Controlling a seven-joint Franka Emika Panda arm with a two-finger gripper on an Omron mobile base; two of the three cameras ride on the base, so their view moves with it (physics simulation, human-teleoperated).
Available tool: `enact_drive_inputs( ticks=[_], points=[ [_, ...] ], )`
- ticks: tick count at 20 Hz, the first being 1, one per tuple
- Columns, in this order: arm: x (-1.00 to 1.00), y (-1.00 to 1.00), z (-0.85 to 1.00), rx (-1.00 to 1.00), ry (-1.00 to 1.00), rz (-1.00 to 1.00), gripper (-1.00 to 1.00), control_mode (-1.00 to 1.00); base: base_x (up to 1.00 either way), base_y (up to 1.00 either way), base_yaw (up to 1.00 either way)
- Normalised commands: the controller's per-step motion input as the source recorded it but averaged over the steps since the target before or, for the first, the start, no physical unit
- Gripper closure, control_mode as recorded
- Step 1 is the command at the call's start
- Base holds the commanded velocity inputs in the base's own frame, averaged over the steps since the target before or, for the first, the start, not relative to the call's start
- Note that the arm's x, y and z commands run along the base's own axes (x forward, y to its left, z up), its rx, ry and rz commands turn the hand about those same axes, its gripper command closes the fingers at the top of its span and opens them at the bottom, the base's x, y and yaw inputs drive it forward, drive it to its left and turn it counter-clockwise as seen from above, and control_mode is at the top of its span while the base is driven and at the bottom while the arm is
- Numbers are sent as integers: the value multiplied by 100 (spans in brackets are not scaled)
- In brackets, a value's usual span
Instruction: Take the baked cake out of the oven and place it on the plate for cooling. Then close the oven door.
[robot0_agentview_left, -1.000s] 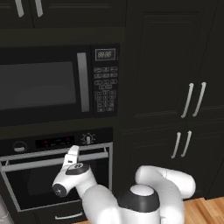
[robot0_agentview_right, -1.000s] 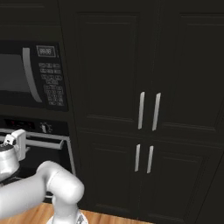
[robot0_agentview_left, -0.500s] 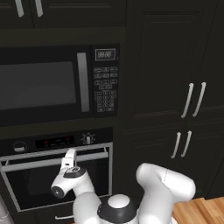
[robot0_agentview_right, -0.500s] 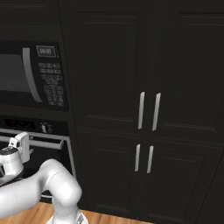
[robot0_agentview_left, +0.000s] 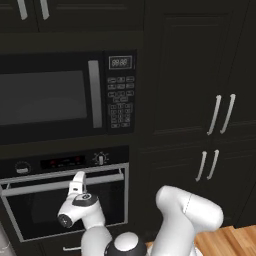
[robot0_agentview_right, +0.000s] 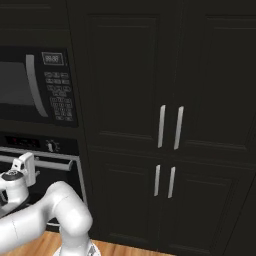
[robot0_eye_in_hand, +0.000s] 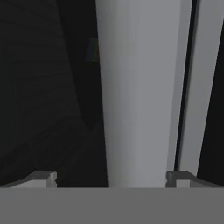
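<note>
Gripper (robot0_agentview_left: 77, 179) is up at the oven door (robot0_agentview_left: 65, 210), fingers spread wide apart w/ nothing clamped. In the hand view the two fingertips (robot0_eye_in_hand: 43, 177) sit far apart at the bottom, and the door's silver bar handle (robot0_eye_in_hand: 140, 92) runs straight btwn them, very close ahead. Whether the pads touch the bar can't be told.

Left base view: handle (robot0_agentview_left: 35, 186) runs along the top edge of the door, passing right at the gripper. Oven (robot0_agentview_left: 70, 162) control strip w/ red display and knobs is just above the gripper; the black microwave (robot0_agentview_left: 65, 97) is further up. Door looks shut or nearly so.

Hand view: a small multicoloured patch, prob. the baked cake (robot0_eye_in_hand: 92, 50), shows dimly behind the dark glass, beyond the gripper and to the left of the handle.

Right base view: gripper (robot0_agentview_right: 24, 164) is partway along the bar, left of its visible right end.
</note>
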Motion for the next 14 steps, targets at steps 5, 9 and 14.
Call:
enact_drive_inputs(
  ticks=[5,9,14],
  points=[
    [13,5,-25,-3,0,0,100,-100,0,0,0],
    [3,6,-28,-3,0,0,100,-100,0,0,0],
    [-3,0,-33,-2,0,0,100,-100,0,0,0]
  ],
)
